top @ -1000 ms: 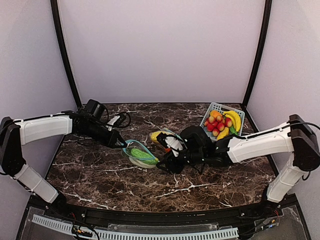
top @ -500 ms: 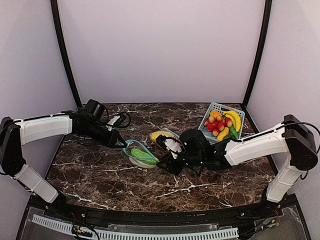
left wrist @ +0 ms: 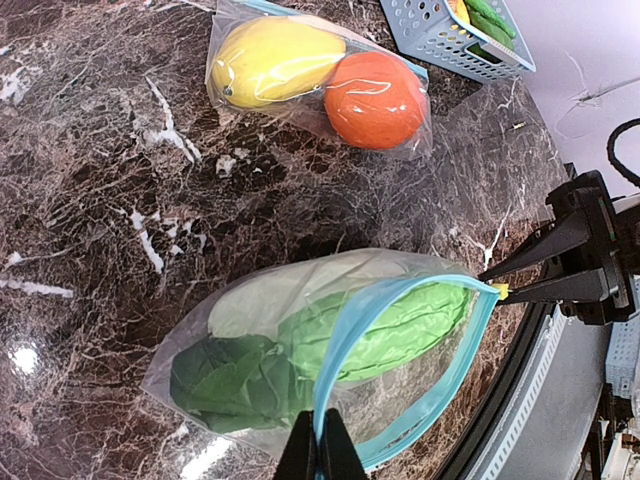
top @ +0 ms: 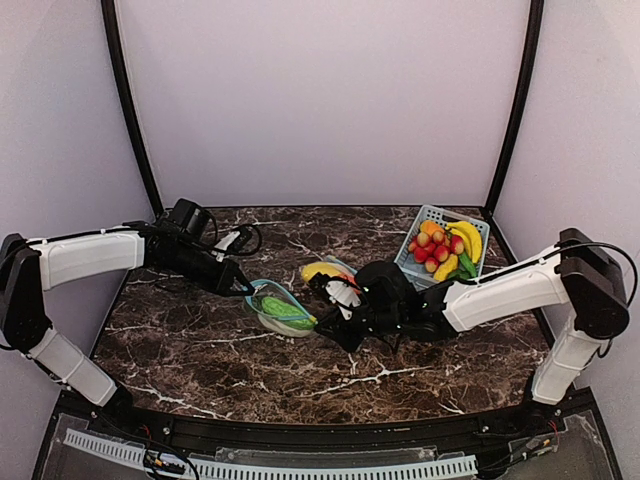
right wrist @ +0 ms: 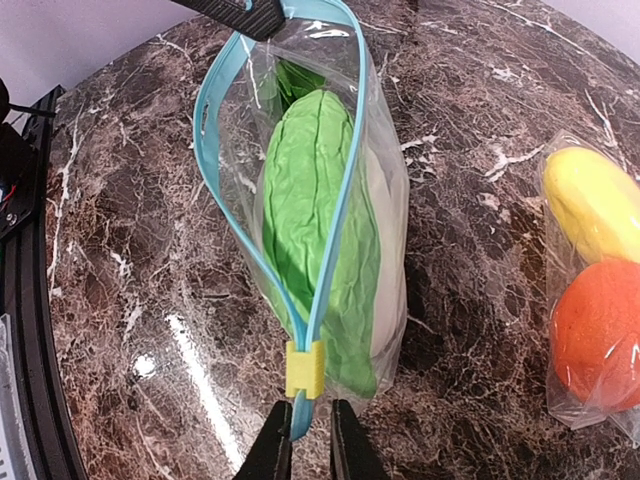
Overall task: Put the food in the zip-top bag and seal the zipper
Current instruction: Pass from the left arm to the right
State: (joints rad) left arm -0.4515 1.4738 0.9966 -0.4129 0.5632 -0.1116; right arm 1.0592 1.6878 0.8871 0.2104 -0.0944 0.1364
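The zip-top bag point(top: 283, 312) lies on the marble with its blue zipper gaping. Inside are a light green piece point(right wrist: 312, 200), a white oblong point(left wrist: 258, 300) and a dark green leafy piece point(left wrist: 228, 378). My left gripper point(left wrist: 322, 452) is shut on the blue zipper rim at the bag's far end from the slider. The yellow slider point(right wrist: 305, 369) sits at the opposite end. Just behind it, my right gripper point(right wrist: 311, 442) stands narrowly open, with the blue end tab between its fingers and against the left one. A second, closed bag point(left wrist: 320, 75) holds a yellow oblong and an orange-red ball.
A blue-grey basket point(top: 428, 212) at the back right is piled with bananas, red fruits and green pieces. The second bag point(top: 325, 270) lies just behind my right gripper point(top: 325, 331). The black table rail runs along the near edge.
My right gripper's jaws have narrowed round the zipper's end tab, and that arm has crept slightly left. The left gripper and the bag have stayed put.
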